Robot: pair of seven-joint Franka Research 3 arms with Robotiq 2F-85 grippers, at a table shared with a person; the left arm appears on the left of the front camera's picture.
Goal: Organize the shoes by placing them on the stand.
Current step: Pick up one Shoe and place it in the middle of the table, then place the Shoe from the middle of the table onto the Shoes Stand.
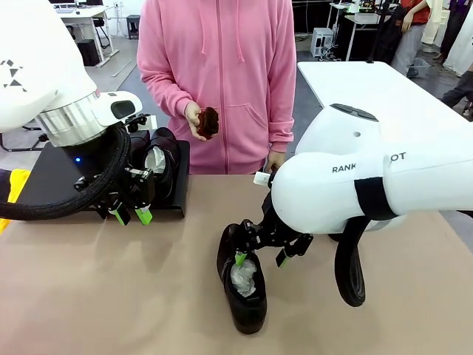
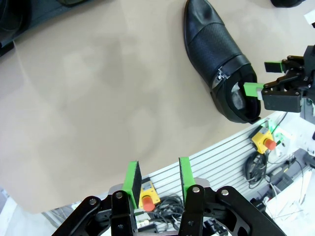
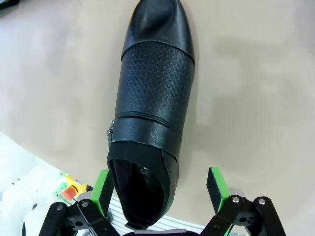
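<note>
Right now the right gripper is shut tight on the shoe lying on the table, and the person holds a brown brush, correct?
Not quite. The right gripper is open: the right wrist view shows its fingers wide apart at the heel end of the shoe lying on the table. The person does hold a brown brush.

Both arms are glossy white shells: the left arm (image 1: 44,66) has a ribbed silver ring, a tiny blue light and a fat black cable (image 1: 59,208), the right arm (image 1: 318,192) has black lettering and a black strap. Jaws are black linkages with silver screws and green pads (image 2: 132,179). The person (image 1: 218,74) wears a pink drawstring hoodie.
</note>
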